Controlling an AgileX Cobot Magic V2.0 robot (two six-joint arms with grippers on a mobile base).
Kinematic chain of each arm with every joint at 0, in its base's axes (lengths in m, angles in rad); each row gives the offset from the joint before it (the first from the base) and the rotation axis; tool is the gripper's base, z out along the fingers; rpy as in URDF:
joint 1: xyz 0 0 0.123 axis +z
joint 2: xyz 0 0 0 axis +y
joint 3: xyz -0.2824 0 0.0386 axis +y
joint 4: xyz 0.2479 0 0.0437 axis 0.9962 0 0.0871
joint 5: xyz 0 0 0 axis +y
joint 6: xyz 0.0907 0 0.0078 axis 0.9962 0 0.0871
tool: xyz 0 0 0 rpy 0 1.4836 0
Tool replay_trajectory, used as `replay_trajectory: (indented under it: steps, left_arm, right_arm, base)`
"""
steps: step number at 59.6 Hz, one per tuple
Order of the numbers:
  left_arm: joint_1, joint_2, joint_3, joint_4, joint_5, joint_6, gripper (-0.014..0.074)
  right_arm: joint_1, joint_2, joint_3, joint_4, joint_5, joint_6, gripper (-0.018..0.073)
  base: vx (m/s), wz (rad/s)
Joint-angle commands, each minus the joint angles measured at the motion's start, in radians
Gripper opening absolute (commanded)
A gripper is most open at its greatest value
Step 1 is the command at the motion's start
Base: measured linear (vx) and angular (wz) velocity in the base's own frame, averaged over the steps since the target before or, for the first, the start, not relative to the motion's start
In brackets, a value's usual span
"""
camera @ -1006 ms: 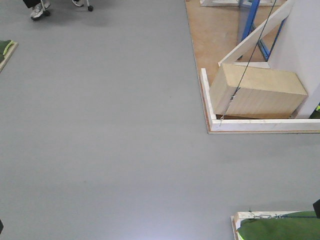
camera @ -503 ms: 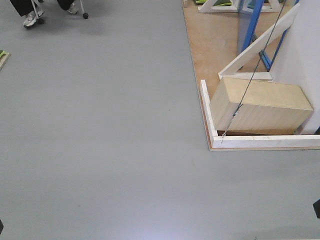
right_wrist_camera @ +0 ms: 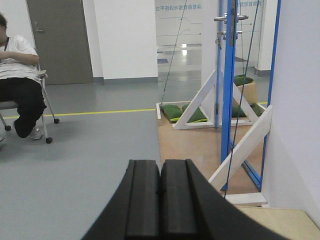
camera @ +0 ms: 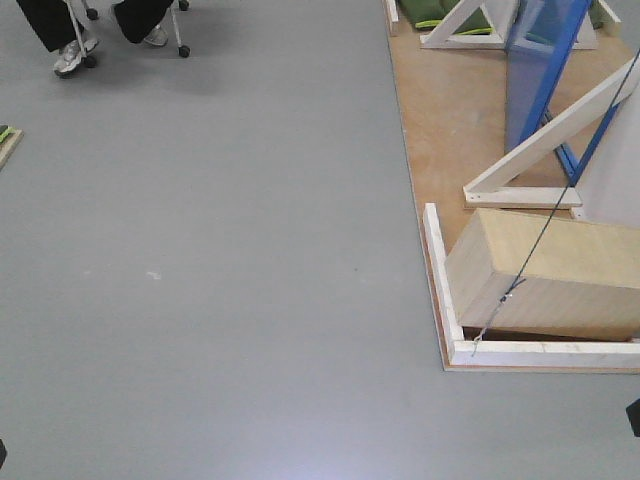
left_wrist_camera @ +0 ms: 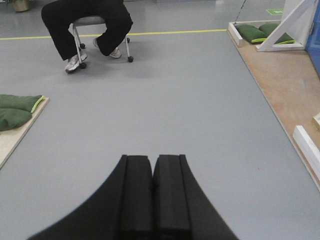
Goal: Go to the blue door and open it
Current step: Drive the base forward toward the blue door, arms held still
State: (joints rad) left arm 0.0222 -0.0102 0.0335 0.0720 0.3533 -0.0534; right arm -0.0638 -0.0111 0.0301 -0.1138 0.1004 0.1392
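The wooden box [camera: 555,275] sits lower in frame — the blue door [camera: 535,60] shows more, seemingly nearer.

A plywood platform [camera: 450,120] lies on the grey floor [camera: 220,260]. At its near corner a pale wooden box [camera: 560,275] sits tilted inside white edging battens [camera: 440,270] — a thin dark cord [camera: 540,243] runs from the box's near end up and away over the platform. Farther back on the platform, a white diagonal brace [camera: 560,125] rises from a flat foot. Green sandbags [left_wrist_camera: 260,32] lie at the platform's far end, and a yellow floor line [left_wrist_camera: 175,32] runs leftward from there. Well left of the platform a person [left_wrist_camera: 57,25] in dark trousers sits on a castor chair [left_wrist_camera: 90,20]. More green bags [left_wrist_camera: 15,110] rest on a board — far left of the platform.
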Motion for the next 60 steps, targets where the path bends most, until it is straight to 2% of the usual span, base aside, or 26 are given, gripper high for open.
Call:
replay_trajectory:
  steps: [1,60]
  left_arm:
    - [-0.005,-0.017,-0.035,-0.005,-0.076,-0.004,0.0071]
    - [-0.005,-0.017,-0.035,-0.005,-0.076,-0.004,0.0071]
  right_arm:
    - [-0.005,-0.010,0.010,-0.009,-0.082,-0.010,-0.0004]
    - [-0.005,-0.010,0.010,-0.009,-0.083,-0.010,-0.0004]
  base:
    - [0.47,-0.02]
    - [0.45,-0.02]
